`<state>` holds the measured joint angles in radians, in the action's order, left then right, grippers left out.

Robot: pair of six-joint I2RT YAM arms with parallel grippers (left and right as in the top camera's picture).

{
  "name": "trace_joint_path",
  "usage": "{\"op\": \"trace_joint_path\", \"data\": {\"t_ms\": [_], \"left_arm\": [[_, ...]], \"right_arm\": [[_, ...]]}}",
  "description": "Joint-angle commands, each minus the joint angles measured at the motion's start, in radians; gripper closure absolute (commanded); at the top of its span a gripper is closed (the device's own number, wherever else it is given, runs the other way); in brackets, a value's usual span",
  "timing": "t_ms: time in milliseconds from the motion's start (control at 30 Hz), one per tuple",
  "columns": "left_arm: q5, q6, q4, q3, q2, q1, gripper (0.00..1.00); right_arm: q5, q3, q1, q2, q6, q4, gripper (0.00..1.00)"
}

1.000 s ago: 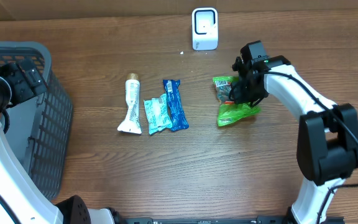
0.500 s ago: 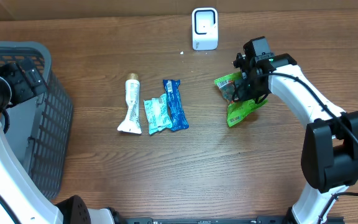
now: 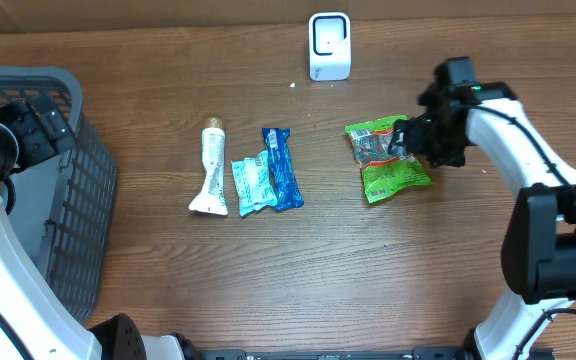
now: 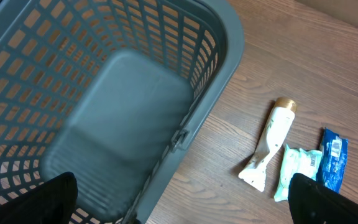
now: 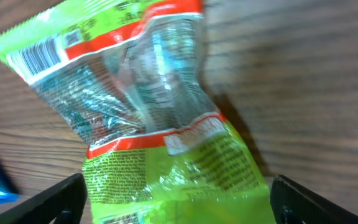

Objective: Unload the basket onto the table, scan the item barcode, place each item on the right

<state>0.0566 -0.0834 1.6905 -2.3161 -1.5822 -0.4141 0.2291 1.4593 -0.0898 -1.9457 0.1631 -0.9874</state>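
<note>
The green snack bag lies flat on the counter just ahead of the right gripper, whose jaws stand wide and empty. Its long axis points away from them, with the barcode at the far end. The left gripper, open and empty, hangs over the basket.

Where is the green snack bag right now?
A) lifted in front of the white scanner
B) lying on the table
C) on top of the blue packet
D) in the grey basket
B: the green snack bag lies flat on the table, right gripper open at its edge.
</note>
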Motion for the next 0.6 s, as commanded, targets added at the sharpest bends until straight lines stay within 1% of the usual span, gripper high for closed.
{"op": "trace_joint_path", "data": {"t_ms": [0,200,300,367,400,467,567], "left_arm": [[-0.005,-0.014,-0.001,-0.014,-0.002,-0.005,0.00],[-0.005,-0.014,-0.001,-0.014,-0.002,-0.005,0.00],[-0.005,-0.014,-0.001,-0.014,-0.002,-0.005,0.00],[-0.005,-0.014,-0.001,-0.014,-0.002,-0.005,0.00],[-0.005,-0.014,-0.001,-0.014,-0.002,-0.005,0.00],[-0.005,-0.014,-0.001,-0.014,-0.002,-0.005,0.00],[-0.005,-0.014,-0.001,-0.014,-0.002,-0.005,0.00]], "right_arm": [[0.156,-0.007,0.013,0.012,0.130,0.005,0.06],[0.143,-0.111,-0.007,0.012,0.311,0.071,0.07],[0.046,-0.164,-0.025,0.011,0.378,0.129,0.07],[0.005,-0.196,-0.035,0.011,0.380,0.179,0.06],[-0.011,-0.209,-0.040,0.011,0.352,0.207,0.05],[-0.031,-0.226,-0.052,0.011,0.234,0.259,0.00],[-0.038,-0.225,-0.066,0.013,0.052,0.289,0.00]]}}
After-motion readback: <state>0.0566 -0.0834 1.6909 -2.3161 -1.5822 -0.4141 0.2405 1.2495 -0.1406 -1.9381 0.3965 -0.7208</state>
